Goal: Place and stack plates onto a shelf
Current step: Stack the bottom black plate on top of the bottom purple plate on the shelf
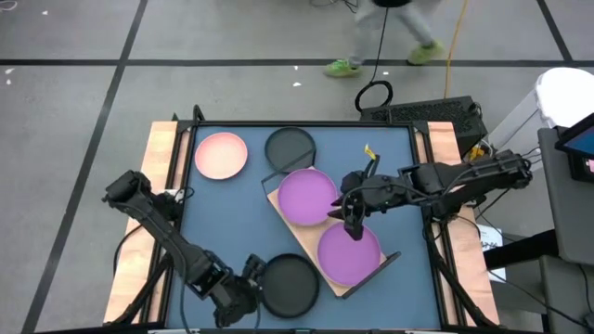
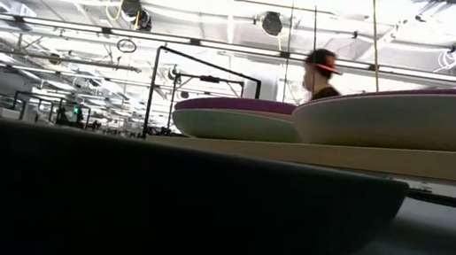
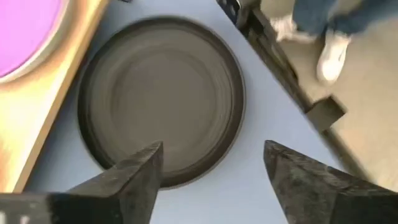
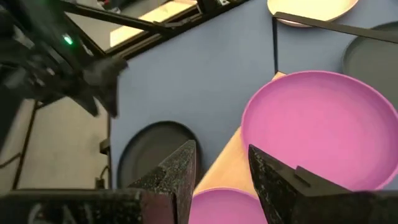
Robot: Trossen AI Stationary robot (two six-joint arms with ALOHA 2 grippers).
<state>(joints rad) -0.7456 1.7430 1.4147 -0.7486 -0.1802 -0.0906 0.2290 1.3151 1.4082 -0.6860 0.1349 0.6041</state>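
Two purple plates lie on the shelf (image 1: 299, 230), a light wooden board set slantwise on the blue mat: one at its far end (image 1: 307, 196), one at its near end (image 1: 348, 253). A pink plate (image 1: 221, 154) and a black plate (image 1: 290, 146) rest on the mat near the far edge. Another black plate (image 1: 290, 284) lies by the near edge. My left gripper (image 1: 252, 276) is open at this plate's left rim. My right gripper (image 1: 354, 232) is open and points slantwise down to the left over the gap between the purple plates, holding nothing. My left gripper (image 3: 214, 168) is open and points steeply down from the table's left at the near black plate (image 3: 161, 93). One finger (image 3: 140, 171) stands over the plate's rim (image 3: 180, 180), the other beside it over the mat. Neither finger touches the rim.
The shelf's thin black wire frame (image 1: 278, 173) rises at its far end and at its near right corner (image 1: 390, 258). Wooden table borders run along both sides. Bare mat lies left of the shelf (image 1: 227, 218). A person walks on the floor beyond the far edge (image 1: 385, 37).
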